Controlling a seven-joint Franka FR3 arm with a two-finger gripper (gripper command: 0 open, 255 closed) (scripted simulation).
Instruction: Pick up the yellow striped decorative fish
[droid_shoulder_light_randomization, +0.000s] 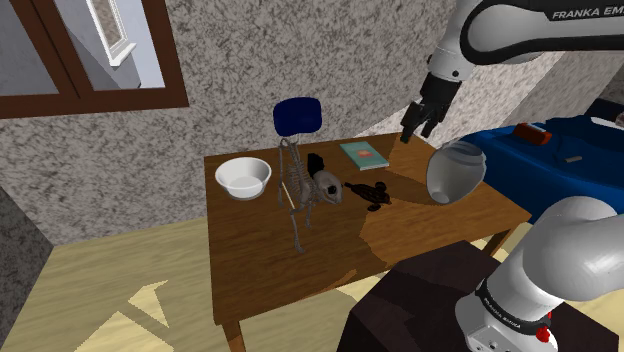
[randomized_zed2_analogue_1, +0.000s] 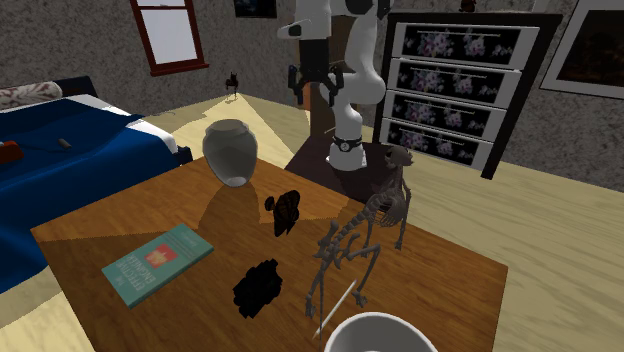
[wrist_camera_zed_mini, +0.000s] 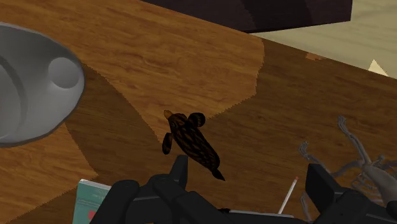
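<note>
The decorative fish (droid_shoulder_light_randomization: 368, 192) is dark with orange-brown stripes and lies on the wooden table (droid_shoulder_light_randomization: 270, 270), between a grey vase (droid_shoulder_light_randomization: 455, 172) and a grey animal skeleton (droid_shoulder_light_randomization: 300, 195). My black gripper (droid_shoulder_light_randomization: 415, 128) hangs open well above the table, up and toward the shoulder view's right of the fish, holding nothing. In the wrist view the fish (wrist_camera_zed_mini: 191, 143) lies just ahead of one fingertip (wrist_camera_zed_mini: 179, 170), off to the side of the gripper (wrist_camera_zed_mini: 249, 178). In the second exterior view the fish (randomized_zed2_analogue_1: 286, 212) lies mid-table, and the gripper (randomized_zed2_analogue_1: 315, 82) hangs high behind the vase (randomized_zed2_analogue_1: 230, 152).
A white bowl (droid_shoulder_light_randomization: 243, 178), a teal book (droid_shoulder_light_randomization: 362, 154) and a black lump (randomized_zed2_analogue_1: 260, 287) also lie on the table. The skeleton (wrist_camera_zed_mini: 356, 167) stands close to the fish. A blue bed (droid_shoulder_light_randomization: 560, 150) lies beyond the table, and a drawer cabinet (randomized_zed2_analogue_1: 455, 60) stands behind the arm.
</note>
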